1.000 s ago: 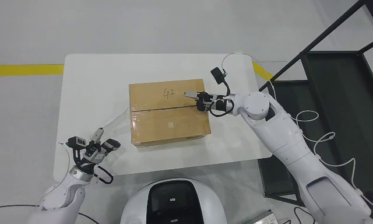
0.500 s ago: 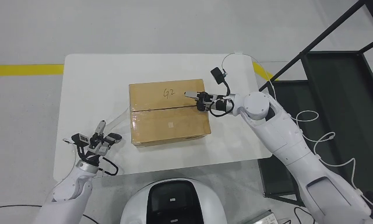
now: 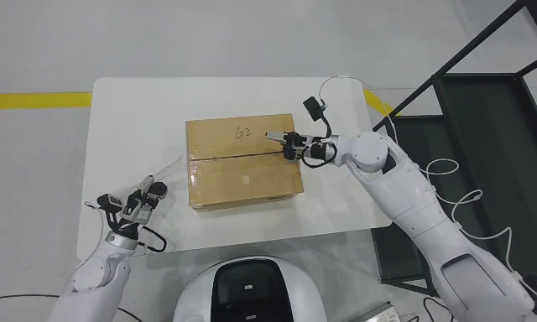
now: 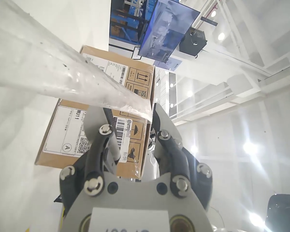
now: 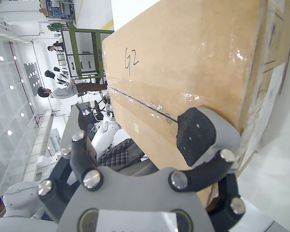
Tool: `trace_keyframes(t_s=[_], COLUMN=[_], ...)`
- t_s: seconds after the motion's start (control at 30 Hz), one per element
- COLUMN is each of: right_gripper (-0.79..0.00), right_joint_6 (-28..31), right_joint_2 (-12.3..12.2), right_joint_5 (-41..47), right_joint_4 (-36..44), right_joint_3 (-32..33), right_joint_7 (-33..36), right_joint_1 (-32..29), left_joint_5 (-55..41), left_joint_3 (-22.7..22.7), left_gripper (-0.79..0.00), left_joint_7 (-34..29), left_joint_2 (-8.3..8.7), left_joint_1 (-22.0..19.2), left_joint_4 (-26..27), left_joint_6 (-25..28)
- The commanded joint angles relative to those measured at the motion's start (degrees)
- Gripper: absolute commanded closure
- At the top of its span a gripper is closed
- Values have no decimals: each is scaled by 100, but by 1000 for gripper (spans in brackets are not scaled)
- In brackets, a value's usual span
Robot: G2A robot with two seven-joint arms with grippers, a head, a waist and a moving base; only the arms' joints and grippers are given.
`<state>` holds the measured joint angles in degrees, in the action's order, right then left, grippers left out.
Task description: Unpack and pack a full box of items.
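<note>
Judging by its build, the box (image 3: pixel 243 161) is stiff cardboard, probably heavy if full, and slick where it is taped. It should be steadied by flat pressure on top or clasped at opposite ends, not pinched. The tape (image 4: pixel 62 73) is thin, limp and sticky, and is best taken at its free end and drawn along its length.

The box sits on the surface (image 3: pixel 126 129) between the two hands, partly under the right hand (image 3: pixel 284 142) and well ahead of the left hand (image 4: pixel 129 119). The right hand is wide open and holds nothing; one finger (image 5: pixel 195 138) lies on the box top at the end of the seam (image 5: pixel 140 102). The left hand's fingers stand apart. The tape strip runs from the box's near end back past one finger.

Since a second ago the left hand has shifted a little toward the box. The right hand and the box have stayed put.
</note>
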<state>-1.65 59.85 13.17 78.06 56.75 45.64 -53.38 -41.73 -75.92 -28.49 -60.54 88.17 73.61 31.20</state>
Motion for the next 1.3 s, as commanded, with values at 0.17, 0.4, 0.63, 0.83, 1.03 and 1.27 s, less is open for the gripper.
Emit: trace_keyframes(t_s=[0.17, 0.4, 0.63, 0.83, 1.03, 1.27], right_gripper=[-785, -785, -785, -785, -785, -785], right_joint_6=[0, 0, 0, 0, 0, 0], right_joint_2=[0, 0, 0, 0, 0, 0], right_joint_5=[0, 0, 0, 0, 0, 0], right_joint_4=[0, 0, 0, 0, 0, 0], right_joint_3=[0, 0, 0, 0, 0, 0], right_joint_7=[0, 0, 0, 0, 0, 0], right_joint_1=[0, 0, 0, 0, 0, 0], left_joint_5=[47, 123, 193, 566, 1390, 2217], left_joint_3=[-78, -151, -215, -355, -379, -126], left_gripper=[-348, 0, 0, 0, 0, 0], left_joint_7=[91, 214, 264, 303, 415, 553], left_joint_2=[-39, -79, -122, -129, -138, -190], left_joint_1=[30, 31, 34, 143, 229, 34], left_joint_4=[93, 199, 398, 832, 1351, 1752], left_joint_6=[67, 94, 240, 455, 536, 166])
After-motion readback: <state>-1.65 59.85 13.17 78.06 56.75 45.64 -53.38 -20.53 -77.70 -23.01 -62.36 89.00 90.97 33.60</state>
